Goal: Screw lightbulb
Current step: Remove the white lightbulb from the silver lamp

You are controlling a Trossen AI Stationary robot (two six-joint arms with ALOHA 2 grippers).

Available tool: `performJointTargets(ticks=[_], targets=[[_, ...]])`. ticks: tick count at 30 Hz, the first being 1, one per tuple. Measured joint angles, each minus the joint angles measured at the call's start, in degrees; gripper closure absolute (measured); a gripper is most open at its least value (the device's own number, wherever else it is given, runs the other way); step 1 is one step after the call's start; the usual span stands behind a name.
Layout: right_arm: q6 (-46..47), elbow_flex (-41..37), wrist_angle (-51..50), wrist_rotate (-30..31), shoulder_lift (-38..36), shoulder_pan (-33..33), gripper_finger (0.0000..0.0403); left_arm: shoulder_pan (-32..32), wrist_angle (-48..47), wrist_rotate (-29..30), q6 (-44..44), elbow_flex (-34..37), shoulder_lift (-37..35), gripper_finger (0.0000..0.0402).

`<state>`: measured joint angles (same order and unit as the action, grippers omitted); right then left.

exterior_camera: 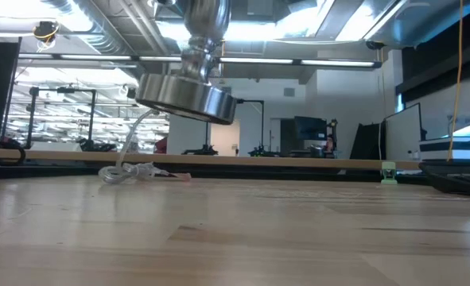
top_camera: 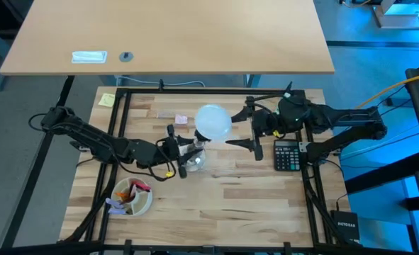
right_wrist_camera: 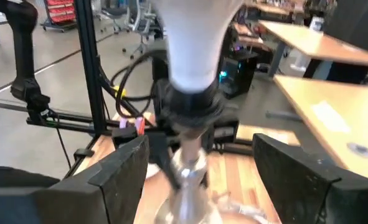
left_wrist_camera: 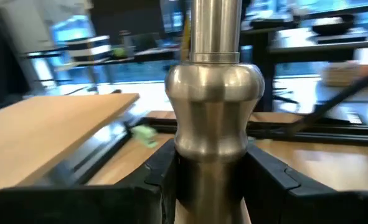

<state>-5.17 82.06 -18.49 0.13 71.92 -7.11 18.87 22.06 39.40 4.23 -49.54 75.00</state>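
Left fingers (left_wrist_camera: 212,180) clamp the stand (left_wrist_camera: 213,106), its base cut off; right fingers (right_wrist_camera: 202,168) apart short of the stand.

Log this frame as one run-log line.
left gripper: shut on stand, held off table | lightbulb: seated in socket | right gripper: open, fingers short of stand, not gripping
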Motion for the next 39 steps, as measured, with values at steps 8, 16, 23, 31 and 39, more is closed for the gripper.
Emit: performJointTargets(ticks=[8,16,23,31,39], targets=[[1.42,-7.84,17.45,10.90,0.75,-1.86,0.0114,2.37,3.62,22.97,2.43,0.09,3.95,0.0282],[-1.55,-12.50,46.98,21.64,8.56,-3.38,0.0113,3.90,11.58,32.41,7.36,-0.05,6.87,0.0282],[-3.73,-10.72,60.29,20.68,15.70,-2.87,0.0113,4.16,11.48,33.85,8.80,-0.79,7.00,0.0282],[-7.14,-4.04,56.41,19.33,19.09,-2.32,0.0119,4.51,11.39,33.81,9.42,-0.81,7.00,0.0282],[-7.11,-3.19,54.10,19.37,19.08,-2.19,0.0231,4.82,11.17,33.73,9.35,-0.81,7.00,0.0282]])
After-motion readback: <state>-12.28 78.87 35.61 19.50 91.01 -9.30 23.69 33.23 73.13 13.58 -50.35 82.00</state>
